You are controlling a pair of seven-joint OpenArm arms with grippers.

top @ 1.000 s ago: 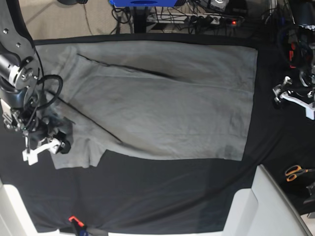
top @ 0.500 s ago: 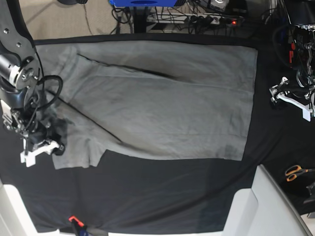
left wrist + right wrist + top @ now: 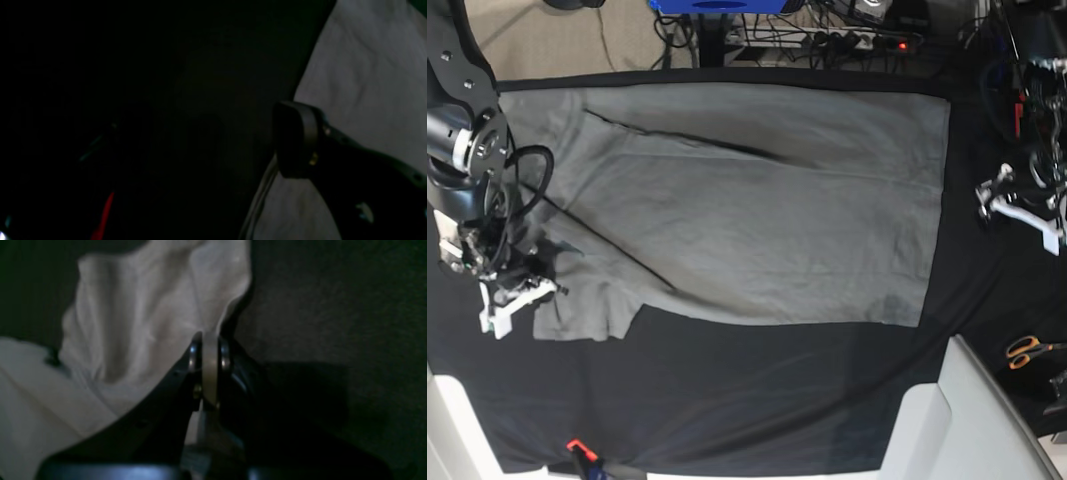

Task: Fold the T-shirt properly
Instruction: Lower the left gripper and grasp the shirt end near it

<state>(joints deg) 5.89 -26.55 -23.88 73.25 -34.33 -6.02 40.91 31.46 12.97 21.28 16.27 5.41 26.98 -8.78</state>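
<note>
the right gripper (image 3: 210, 370) is clamped on the edge of the t-shirt (image 3: 757, 210) at its sleeve, at the left side of the base view. the grey t-shirt lies spread flat across the black table cloth (image 3: 727, 400). farther off, the left gripper (image 3: 1017, 205) hangs with jaws spread just beyond the shirt's hem, holding nothing.
</note>
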